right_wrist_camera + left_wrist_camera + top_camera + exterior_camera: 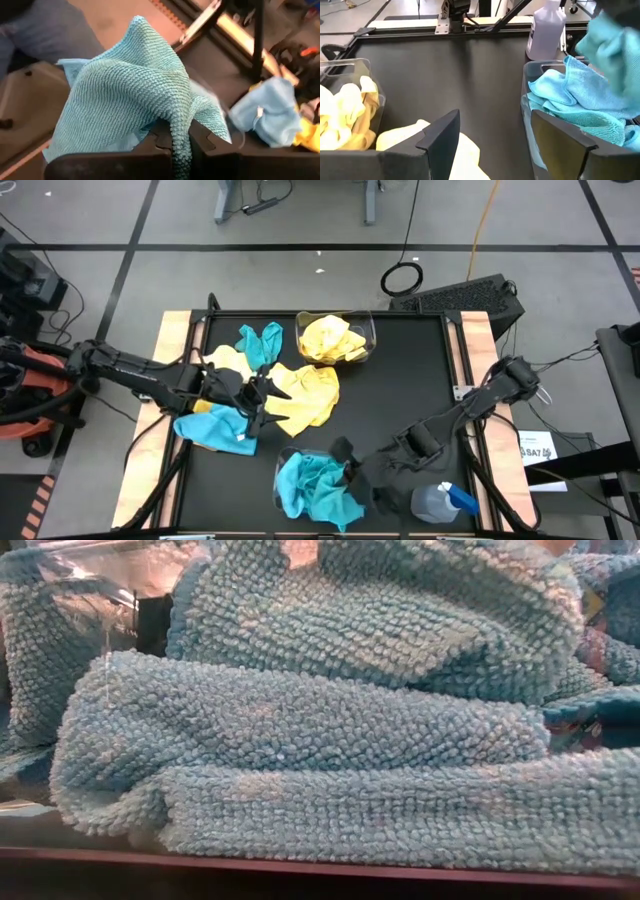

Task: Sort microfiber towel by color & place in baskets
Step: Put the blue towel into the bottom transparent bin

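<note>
Sorting underway: right gripper (181,142) pinches a blue towel (125,85) over the near basket (532,107) of blue towels. Next, release it there. Left gripper (258,402), fingers wide and empty, hovers over loose yellow towels (305,395); yellow basket (368,330) sits far.

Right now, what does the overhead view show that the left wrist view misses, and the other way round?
Only overhead: the loose blue towels mid-table. Only the left wrist: nothing on the table that overhead lacks, just a closer look. Both: the yellow-filled basket, the blue-filled basket, the spray bottle, and the right pincer shut on a blue towel.
</note>
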